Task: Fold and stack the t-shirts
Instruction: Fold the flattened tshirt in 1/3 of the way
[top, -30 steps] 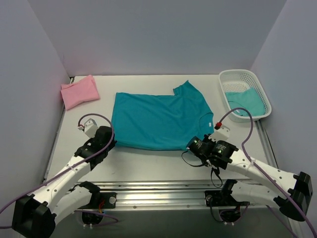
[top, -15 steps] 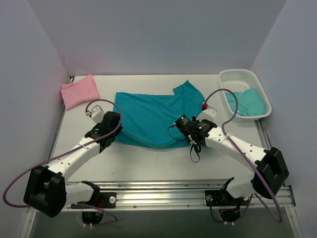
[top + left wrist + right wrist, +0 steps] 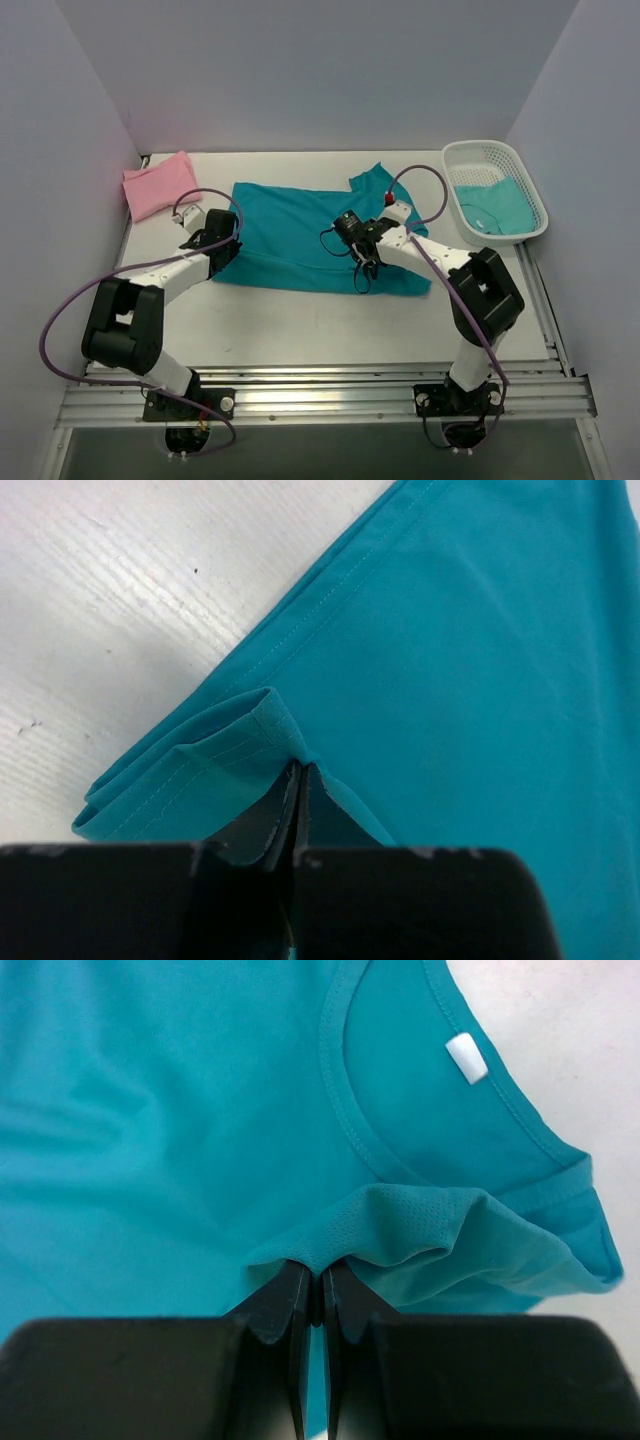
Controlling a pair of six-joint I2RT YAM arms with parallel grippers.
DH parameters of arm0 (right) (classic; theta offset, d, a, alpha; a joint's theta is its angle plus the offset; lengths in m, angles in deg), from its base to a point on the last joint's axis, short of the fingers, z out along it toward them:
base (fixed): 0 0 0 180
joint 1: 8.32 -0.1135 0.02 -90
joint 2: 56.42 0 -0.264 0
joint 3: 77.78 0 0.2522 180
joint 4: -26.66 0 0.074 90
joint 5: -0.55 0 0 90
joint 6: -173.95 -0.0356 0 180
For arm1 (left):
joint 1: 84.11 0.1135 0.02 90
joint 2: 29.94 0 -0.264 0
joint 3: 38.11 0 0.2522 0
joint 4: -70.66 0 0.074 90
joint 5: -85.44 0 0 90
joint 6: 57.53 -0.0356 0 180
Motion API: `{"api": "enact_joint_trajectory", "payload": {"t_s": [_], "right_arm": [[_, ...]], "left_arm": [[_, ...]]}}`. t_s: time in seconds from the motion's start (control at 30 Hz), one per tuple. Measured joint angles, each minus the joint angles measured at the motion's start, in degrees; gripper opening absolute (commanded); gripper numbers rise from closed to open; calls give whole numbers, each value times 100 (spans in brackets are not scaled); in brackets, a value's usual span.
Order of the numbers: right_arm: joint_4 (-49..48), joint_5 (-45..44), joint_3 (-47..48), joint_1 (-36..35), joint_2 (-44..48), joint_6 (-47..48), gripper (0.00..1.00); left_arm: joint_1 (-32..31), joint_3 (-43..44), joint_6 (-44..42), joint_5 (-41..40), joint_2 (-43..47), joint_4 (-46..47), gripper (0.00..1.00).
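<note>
Roughly a third done, at a guess. Starting with the desk: white, bare along its near edge.

Spread over the middle of it, one teal t-shirt, hem toward the left edge and neck toward the right. Near side raised and doubled over the body. Reads as the first lengthwise fold, caught mid-way and not yet laid down.

At the far right corner, a white mesh basket, holding a second teal t-shirt, crumpled and untouched. At the far left corner, a pink t-shirt, already folded into a neat block. Probably the base of the stack.

So: one folded, one in hand, at least one waiting.

Left gripper pressed together on the doubled hem corner. Right gripper likewise pressed together, pinching a fold of cloth just below the neckline, with the white label showing inside the collar.

Left to do: lay this fold flat, fold again, carry to the pink one, then repeat with the basket's shirt.

Nothing solid across the fold's path. Only the right arm's purple cable looping above the far sleeve, and one near sleeve gathered into the fold at the right.
</note>
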Motion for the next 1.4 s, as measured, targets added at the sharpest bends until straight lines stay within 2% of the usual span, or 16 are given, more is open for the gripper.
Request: {"api": "enact_joint_trajectory", "payload": {"t_s": [0.27, 0.6, 0.63, 0.67, 0.7, 0.83, 0.87, 0.9, 0.93, 0.97, 1.1, 1.27, 1.4], "right_arm": [[-173, 48, 487, 426, -890, 186, 0], [-455, 264, 767, 920, -1434, 422, 0], [-476, 289, 815, 951, -1497, 444, 3], [-490, 304, 868, 964, -1558, 455, 14], [-496, 317, 940, 999, -1635, 468, 17], [-542, 356, 1145, 1110, -1827, 542, 50], [-575, 372, 1172, 1139, -1858, 546, 69], [-597, 378, 1193, 1172, -1875, 553, 75], [-616, 398, 1217, 1213, -1886, 601, 87], [-640, 424, 1237, 1257, -1888, 616, 91], [-586, 450, 1558, 1434, -1895, 750, 94], [-557, 411, 2256, 1510, -1801, 874, 94], [-614, 424, 2009, 1388, -1283, 914, 94]], "left_arm": [[291, 481, -155, 382, -970, 334, 2], [455, 940, -319, 608, -1572, 566, 2], [463, 975, -330, 623, -1624, 605, 2], [468, 1010, -343, 645, -1690, 638, 3], [476, 1051, -358, 684, -1757, 671, 6], [498, 1143, -472, 820, -1886, 859, 39], [501, 1163, -494, 850, -1895, 907, 52], [503, 1178, -516, 876, -1895, 944, 60], [503, 1193, -522, 903, -1895, 990, 66], [503, 1209, -527, 916, -1895, 1029, 74], [525, 1335, -540, 992, -1895, 1043, 82], [544, 1539, -597, 984, -1690, 778, 82], [546, 1572, -664, 944, -1117, 662, 82]]}}
